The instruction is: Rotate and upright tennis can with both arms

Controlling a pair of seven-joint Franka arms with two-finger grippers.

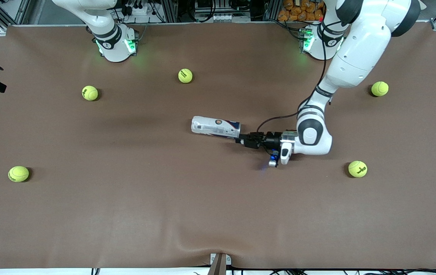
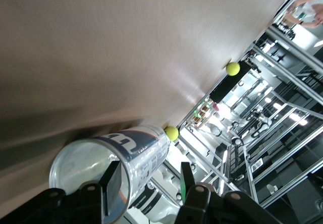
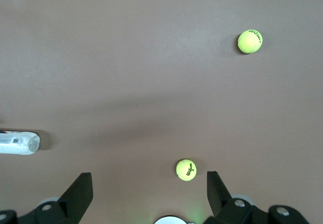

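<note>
While the tennis can [image 1: 215, 127] lies on its side near the middle of the brown worktop [image 1: 164, 198], its clear tube looks empty — the left wrist view looks straight into its open, silvery-rimmed mouth [image 2: 91, 176] and shows no ball inside. Its mouth end points toward the left arm's end of the worktop, and the left gripper [image 1: 245, 139] sits low right at that end, reaching in level from that side. Its jaws are parted, one finger [image 2: 112, 182] at the can's rim and seemingly just inside the mouth, the other finger [image 2: 187, 179] clear of the can's wall; whether either pad touches the rim cannot be told, and the can is not clamped. The right gripper [image 3: 149, 193] waits high over the worktop toward the right arm's end, jaws spread wide and holding nothing — its wrist view looks down on two tennis balls [image 3: 186, 170] and catches the closed end of the can [image 3: 19, 142] at the edge. Five yellow-green balls [image 1: 185, 75] lie scattered singly on the worktop, all well apart from the can
</note>
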